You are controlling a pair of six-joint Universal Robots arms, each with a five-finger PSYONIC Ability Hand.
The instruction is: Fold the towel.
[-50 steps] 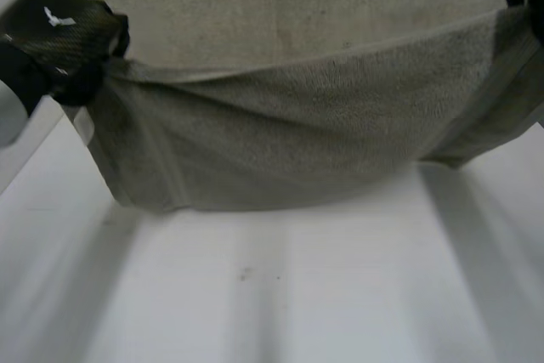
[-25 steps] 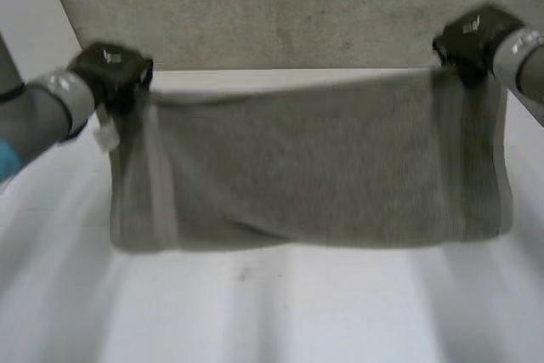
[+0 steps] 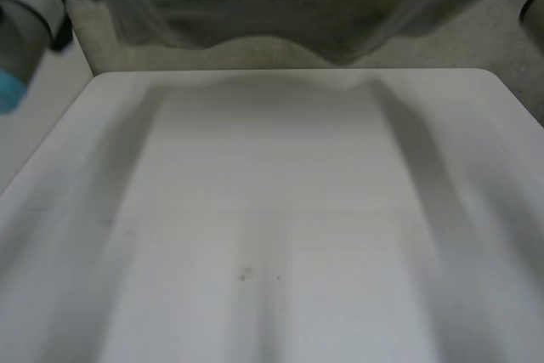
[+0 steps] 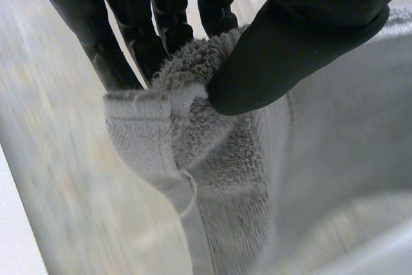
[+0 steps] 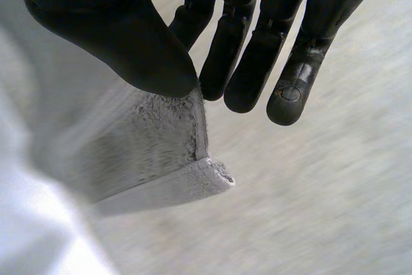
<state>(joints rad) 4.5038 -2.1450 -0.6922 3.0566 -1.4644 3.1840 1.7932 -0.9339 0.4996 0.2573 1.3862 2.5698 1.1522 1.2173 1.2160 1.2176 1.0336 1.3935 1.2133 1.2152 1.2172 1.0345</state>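
Grey terry towel (image 3: 280,23) stretched wide in air, held by both corners, lower edge wavy.

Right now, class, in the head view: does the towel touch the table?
No: the towel hangs in the air between the left hand and the right hand, clear of the table.

Soft, diffuse, rather dim light

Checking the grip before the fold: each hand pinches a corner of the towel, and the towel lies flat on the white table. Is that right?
One thing is wrong: the towel is not flat on the table; the head view shows it hanging in the air between the hands. The left hand and right hand do each pinch a corner.
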